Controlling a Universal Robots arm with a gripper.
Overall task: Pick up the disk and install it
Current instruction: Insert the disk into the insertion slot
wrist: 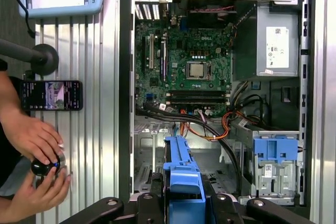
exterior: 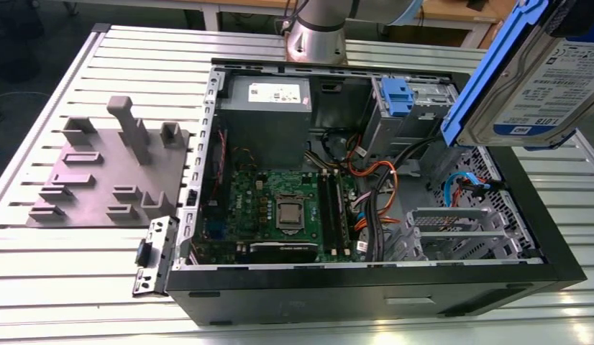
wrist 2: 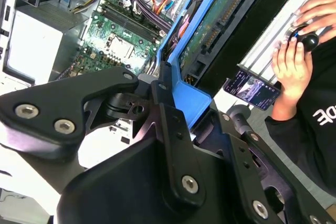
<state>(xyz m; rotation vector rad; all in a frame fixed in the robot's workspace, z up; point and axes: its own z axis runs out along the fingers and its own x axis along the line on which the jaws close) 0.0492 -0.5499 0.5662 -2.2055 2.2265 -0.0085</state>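
Observation:
The disk (exterior: 538, 86), a silver-grey drive with a white-and-blue label in a bright blue bracket, hangs tilted in the air above the exterior view's right side of the open computer case (exterior: 196, 215). My gripper (wrist: 184, 196) is shut on the bracket's end. In the first wrist view the disk (wrist: 181, 167) shows edge-on over the case's empty drive cage area. The second wrist view shows the disk's green circuit-board underside (wrist 2: 218, 22) and my gripper (wrist 2: 181, 109) clamped on the blue frame.
Inside the case lie a motherboard (exterior: 277, 208), a grey power supply (exterior: 268, 108), orange and black cables (exterior: 374, 180) and a blue-tabbed bay (wrist: 274, 150). A grey fixture block (exterior: 105, 172) stands at the exterior view's left. A person's hands (wrist: 37, 150) and a phone (wrist: 52, 95) rest beside the case.

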